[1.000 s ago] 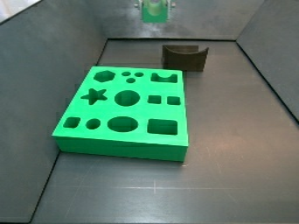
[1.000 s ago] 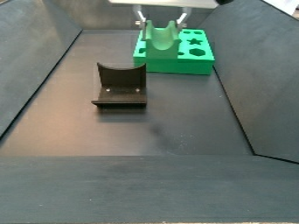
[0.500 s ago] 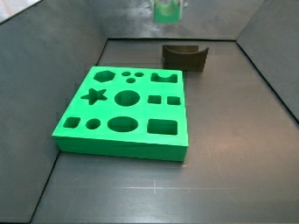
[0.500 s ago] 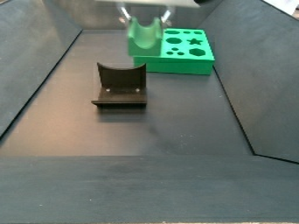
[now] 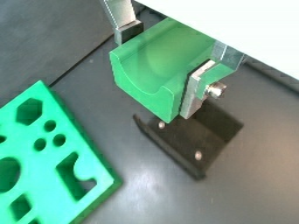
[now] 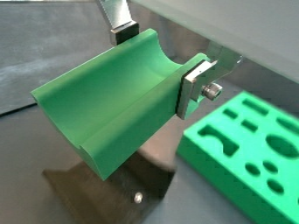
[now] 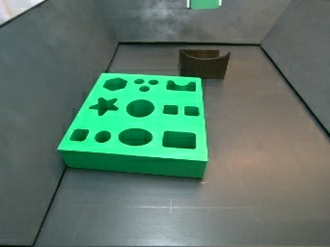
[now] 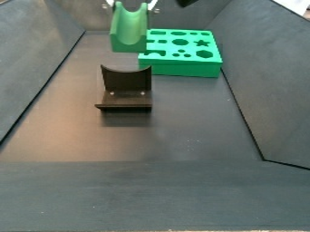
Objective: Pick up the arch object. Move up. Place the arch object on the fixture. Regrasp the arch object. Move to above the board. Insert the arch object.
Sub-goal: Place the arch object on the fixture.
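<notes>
The arch object [image 5: 162, 66] is hanging in the air above the fixture [image 5: 193, 140] — your tool [image 5: 167, 54] is clamping it between both silver fingers [image 5: 205, 77], curved notch facing up. You're seeing the board [image 8: 182, 52] lying flat on the floor, apart from the fixture [image 8: 123, 88].

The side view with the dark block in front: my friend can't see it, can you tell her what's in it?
The pincer holds the arch object in the air above the fixture, not touching it. The board lies flat on the dark floor behind, to the right.
</notes>
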Controlling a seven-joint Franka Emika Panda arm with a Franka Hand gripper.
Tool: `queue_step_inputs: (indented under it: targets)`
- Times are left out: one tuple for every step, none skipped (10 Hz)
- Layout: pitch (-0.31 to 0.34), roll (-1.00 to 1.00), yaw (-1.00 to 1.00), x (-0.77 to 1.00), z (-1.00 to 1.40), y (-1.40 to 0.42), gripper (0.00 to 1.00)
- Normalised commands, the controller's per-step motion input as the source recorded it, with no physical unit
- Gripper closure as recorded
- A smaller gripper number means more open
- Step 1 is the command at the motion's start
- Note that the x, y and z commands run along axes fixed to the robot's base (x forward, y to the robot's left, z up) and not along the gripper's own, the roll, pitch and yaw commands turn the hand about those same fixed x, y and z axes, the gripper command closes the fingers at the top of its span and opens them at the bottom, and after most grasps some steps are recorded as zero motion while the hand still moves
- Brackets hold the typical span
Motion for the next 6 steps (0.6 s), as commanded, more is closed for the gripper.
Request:
queue_step_inputs:
  targets:
    - [0.084,-1.0,-0.04,0.25,0.01,0.04,1.0]
    - [0.1,-1.0,-0.05,0.15,0.0,0.04,1.0]
    - [0.093,-0.88,-0.07,0.05,0.01,0.04,1.0]
    - [0.069,-0.68,-0.08,0.03,0.0,0.04,1.0]
    - [0.054,-0.42,-0.09,0.04,-0.01,0.04,1.0]
    - [0.052,-0.31,-0.09,0.05,0.0,0.03,1.0]
